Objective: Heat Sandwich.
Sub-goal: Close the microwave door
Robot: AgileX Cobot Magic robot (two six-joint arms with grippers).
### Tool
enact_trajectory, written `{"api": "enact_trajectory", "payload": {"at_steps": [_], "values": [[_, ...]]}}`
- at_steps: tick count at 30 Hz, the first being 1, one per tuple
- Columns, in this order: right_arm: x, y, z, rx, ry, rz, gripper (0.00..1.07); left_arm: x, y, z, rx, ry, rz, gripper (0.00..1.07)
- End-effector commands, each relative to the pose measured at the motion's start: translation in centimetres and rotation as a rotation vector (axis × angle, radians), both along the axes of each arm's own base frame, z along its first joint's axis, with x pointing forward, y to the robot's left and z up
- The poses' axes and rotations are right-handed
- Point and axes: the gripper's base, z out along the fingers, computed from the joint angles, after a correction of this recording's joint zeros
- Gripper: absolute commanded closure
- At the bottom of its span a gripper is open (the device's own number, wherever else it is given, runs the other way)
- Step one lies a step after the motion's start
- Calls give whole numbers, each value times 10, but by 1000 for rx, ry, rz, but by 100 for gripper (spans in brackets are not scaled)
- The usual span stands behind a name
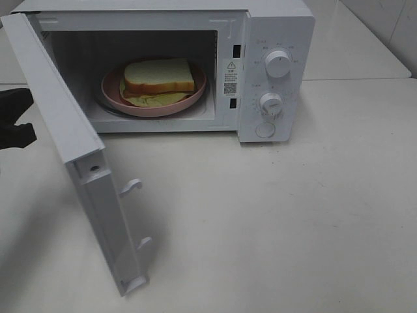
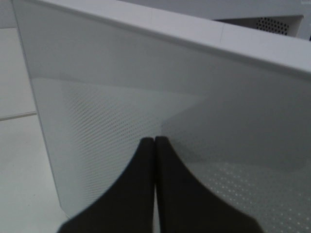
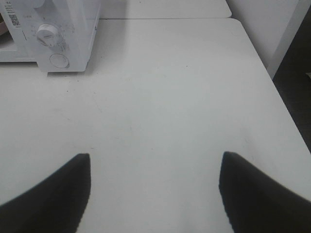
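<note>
The sandwich, pale bread over a greenish layer, lies on a round pink plate inside the white microwave. Its door hangs wide open, swung out to the left. My left gripper is shut with nothing in it, its tips right at the outer face of the door; in the high view it shows as a dark shape behind the door at the left edge. My right gripper is open and empty above bare table, off to the right of the microwave.
The microwave has two knobs and a round button on its right panel. The white table stretches in front and to the right. Its right edge drops off to a dark floor.
</note>
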Motion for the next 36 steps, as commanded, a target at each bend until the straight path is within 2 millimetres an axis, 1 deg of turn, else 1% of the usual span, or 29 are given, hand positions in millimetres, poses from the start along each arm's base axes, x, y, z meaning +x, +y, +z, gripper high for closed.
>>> {"api": "enact_trajectory", "payload": {"at_steps": [1,2,4,6,7,9,10,11,12,13,14,15,16,18,19,22,23,25,26,29,31,32,34,35,36], "values": [[-4,0,0,-4,-35,-4,36,3,-17,-1,5,-15,-81,107],[-4,0,0,-4,-35,-4,36,3,-17,-1,5,-15,-81,107],[-4,0,0,-4,-35,-4,36,4,-23,-3,4,-7,-100,107],[-4,0,0,-4,-35,-4,36,6,-33,-6,1,0,-125,107],[-4,0,0,-4,-35,-4,36,6,-33,-6,1,0,-125,107],[-4,0,0,-4,-35,-4,36,9,-41,-5,-4,-5,-135,107],[-4,0,0,-4,-35,-4,36,11,-49,-5,-11,-9,-146,107],[-4,0,0,-4,-35,-4,36,13,-53,-4,-12,-14,-150,107],[-4,0,0,-4,-35,-4,36,13,-53,-4,-12,-14,-150,107],[-4,0,0,-4,-35,-4,36,14,-57,-4,-13,-20,-153,107],[-4,0,0,-4,-35,-4,36,16,-60,-3,-21,-22,-149,107],[-4,0,0,-5,-35,-3,36,19,-67,-2,-38,-25,-144,107],[-4,0,0,-5,-35,-3,36,19,-67,-2,-38,-25,-144,107],[-4,0,0,-5,-35,-3,36,22,-75,0,-61,-28,-134,107],[-4,0,0,-5,-35,-3,36,25,-83,1,-82,-27,-125,107],[-4,0,0,-5,-35,-3,36,29,-90,1,-104,-28,-112,107],[-4,0,0,-5,-35,-3,36,33,-97,1,-119,-24,-104,107],[-4,0,0,-5,-35,-3,36,38,-106,3,-134,-32,-106,107],[-4,0,0,-5,-35,-3,36,38,-106,3,-134,-32,-106,107],[-4,0,0,-6,-35,-4,36,44,-123,3,-150,-40,-130,107],[-4,0,0,-6,-35,-4,36,45,-126,3,-155,-39,-129,107],[-4,0,0,-6,-35,-4,36,48,-133,2,-163,-42,-136,107],[-4,0,0,-6,-35,-4,36,50,-140,3,-171,-48,-143,107],[-4,0,0,-6,-35,-4,36,50,-140,3,-171,-48,-143,107],[-4,0,0,-6,-35,-4,36,53,-146,3,-177,-50,-147,107]]}}
